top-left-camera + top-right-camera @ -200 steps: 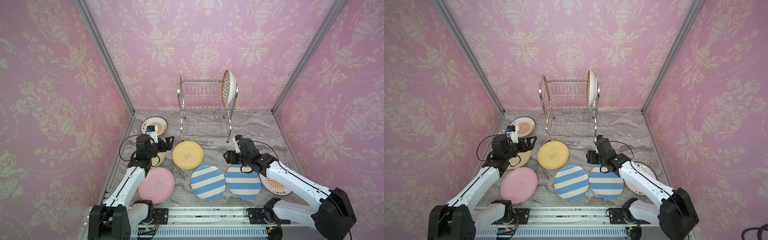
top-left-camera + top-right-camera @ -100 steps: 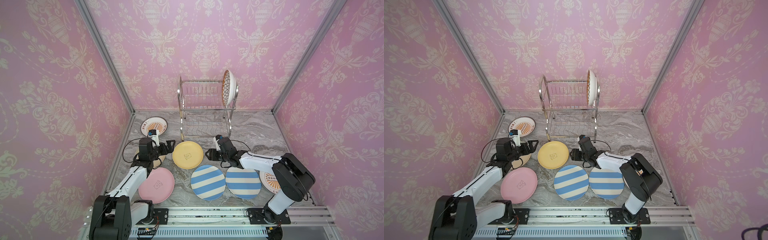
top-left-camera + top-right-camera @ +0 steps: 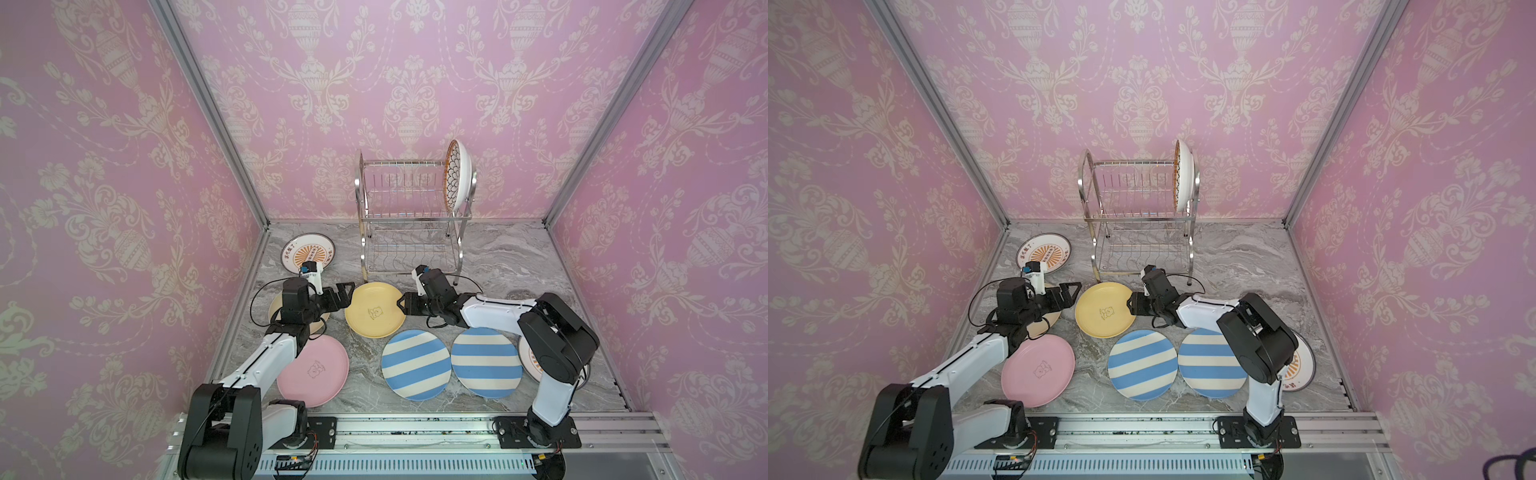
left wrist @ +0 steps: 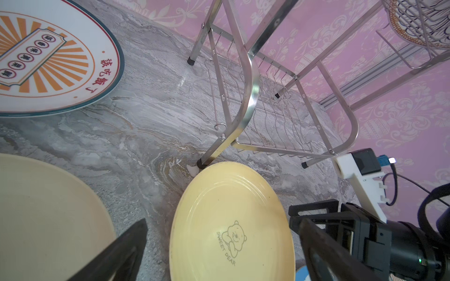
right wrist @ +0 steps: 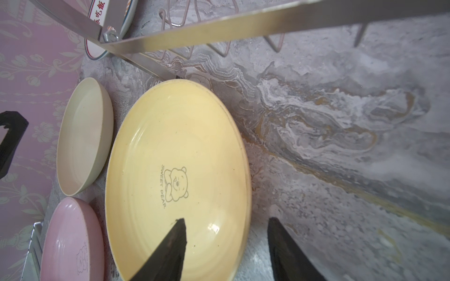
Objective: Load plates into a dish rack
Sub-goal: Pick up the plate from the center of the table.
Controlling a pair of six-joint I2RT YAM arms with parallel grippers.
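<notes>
The yellow plate (image 3: pixel 374 309) (image 5: pixel 177 170) lies flat in front of the dish rack (image 3: pixel 411 224). My right gripper (image 3: pixel 402 305) (image 5: pixel 226 220) is open at its right rim, with one finger over the plate and the other over the table. My left gripper (image 3: pixel 347 291) (image 4: pixel 222 220) stands open at the plate's left rim, apart from it. A brown floral plate (image 3: pixel 457 174) stands upright at the right end of the rack's upper tier. The lower tier holds nothing.
Flat on the marble table (image 3: pixel 507 257) lie a cream plate (image 3: pixel 276 307) under my left arm, a pink plate (image 3: pixel 311 370), two striped plates (image 3: pixel 415 363) (image 3: pixel 486 361), and sunburst plates at back left (image 3: pixel 307 253) and under my right arm (image 3: pixel 528 357).
My right arm swung left from above the striped plate to the yellow plate's right rim, its jaws narrowing. My left gripper shifted slightly toward the yellow plate.
</notes>
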